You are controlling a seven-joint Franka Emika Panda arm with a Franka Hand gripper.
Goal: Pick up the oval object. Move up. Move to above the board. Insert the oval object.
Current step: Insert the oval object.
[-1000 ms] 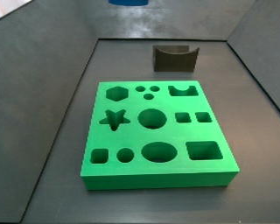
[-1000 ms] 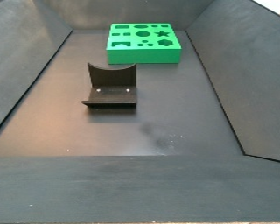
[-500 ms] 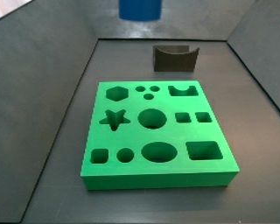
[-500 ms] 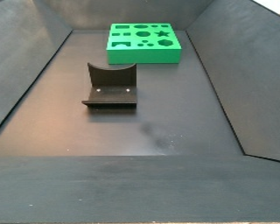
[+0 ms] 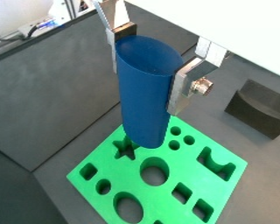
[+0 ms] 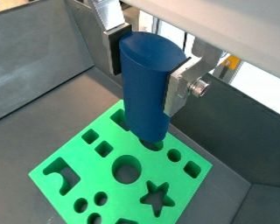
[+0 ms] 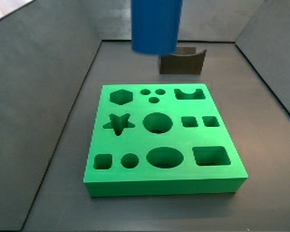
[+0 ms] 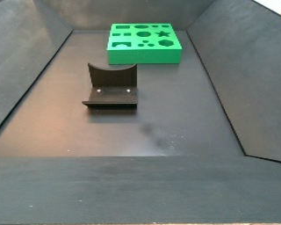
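Matte dark grey floor carries the board [image 7: 165, 136], a thick bright green slab cut with star, hexagon, circle and square holes. Above it the gripper [image 5: 150, 61] jaws clench the oval object [image 5: 146, 94], a smooth blue column hanging upright.

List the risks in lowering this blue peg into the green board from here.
1. Wrong hole: in one wrist view the oval object, shut in the pincer, hangs over the board near the star and small holes, not clearly above the oval one.
2. Jamming: lowered off-centre or turned, it may catch a hole's rim.
3. Slipping: the fingers grip only its upper part, so rim contact could tilt it.
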